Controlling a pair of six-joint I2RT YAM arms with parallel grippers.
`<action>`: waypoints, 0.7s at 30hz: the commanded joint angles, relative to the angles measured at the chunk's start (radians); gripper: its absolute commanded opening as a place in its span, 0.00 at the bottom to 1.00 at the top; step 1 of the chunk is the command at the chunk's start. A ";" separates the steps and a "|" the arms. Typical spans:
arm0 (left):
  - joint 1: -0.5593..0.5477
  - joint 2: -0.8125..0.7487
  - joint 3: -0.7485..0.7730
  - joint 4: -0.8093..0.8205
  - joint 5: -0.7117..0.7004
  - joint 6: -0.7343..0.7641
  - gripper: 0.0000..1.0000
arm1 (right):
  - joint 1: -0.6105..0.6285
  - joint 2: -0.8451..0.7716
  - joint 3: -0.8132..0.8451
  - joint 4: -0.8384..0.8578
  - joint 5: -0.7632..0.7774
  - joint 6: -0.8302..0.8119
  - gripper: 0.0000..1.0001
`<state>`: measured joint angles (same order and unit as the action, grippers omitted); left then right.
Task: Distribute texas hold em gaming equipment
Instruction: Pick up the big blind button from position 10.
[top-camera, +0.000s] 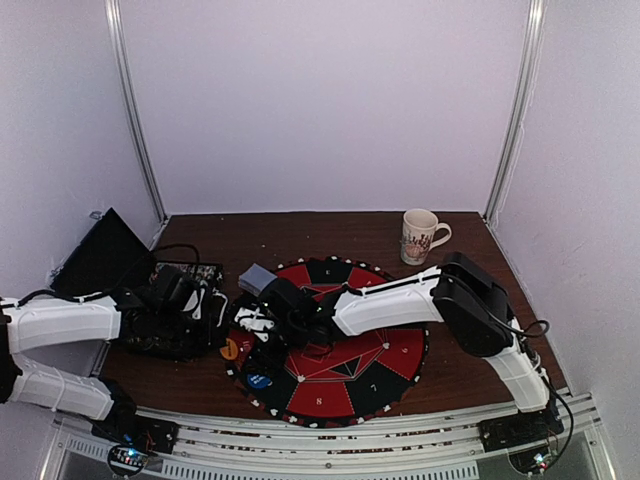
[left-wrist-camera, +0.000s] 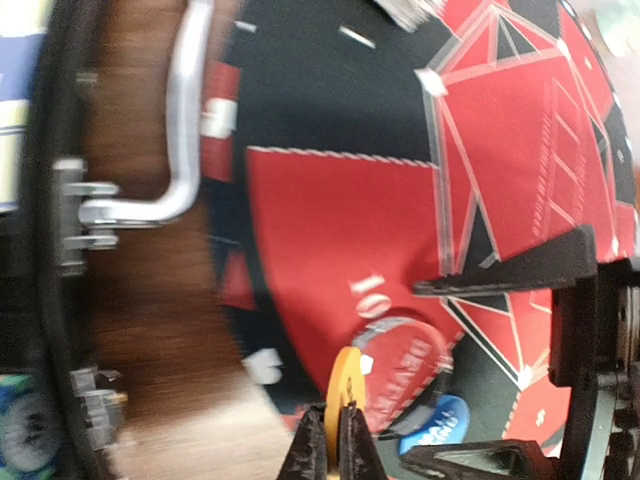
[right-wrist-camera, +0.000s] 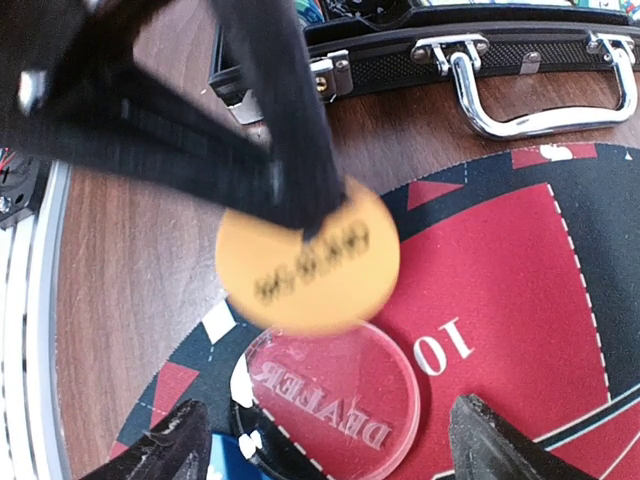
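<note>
Pinching orange button (right-wrist-camera: 310, 265) in left hand (left-wrist-camera: 332, 420).

Round buttons (right-wrist-camera: 340, 400): three (orange button (right-wrist-camera: 300, 270), clear button (right-wrist-camera: 300, 385), blue button (left-wrist-camera: 440, 425))
Mug (top-camera: 420, 236): one
Case (right-wrist-camera: 400, 48): one
Round mat (top-camera: 330, 395): one

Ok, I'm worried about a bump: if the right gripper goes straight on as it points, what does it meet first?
Most likely the clear dealer button lying on the mat, between the open jaws of the right gripper. The orange button, pinched by the left gripper, hangs close beyond; depth is unclear.
</note>
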<state>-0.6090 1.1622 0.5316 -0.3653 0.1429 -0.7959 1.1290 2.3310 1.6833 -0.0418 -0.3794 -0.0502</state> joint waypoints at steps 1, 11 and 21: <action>0.038 -0.037 -0.013 -0.190 -0.118 -0.010 0.00 | 0.017 0.064 0.048 -0.016 0.008 -0.030 0.86; 0.063 -0.101 -0.002 -0.198 -0.140 -0.034 0.00 | 0.053 0.099 0.079 -0.135 0.246 -0.102 0.79; 0.063 -0.104 0.038 -0.182 -0.142 0.008 0.00 | 0.046 0.026 0.075 -0.106 0.264 -0.065 0.38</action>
<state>-0.5510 1.0714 0.5316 -0.5529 0.0147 -0.8177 1.1896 2.3833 1.7683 -0.0715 -0.1562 -0.1280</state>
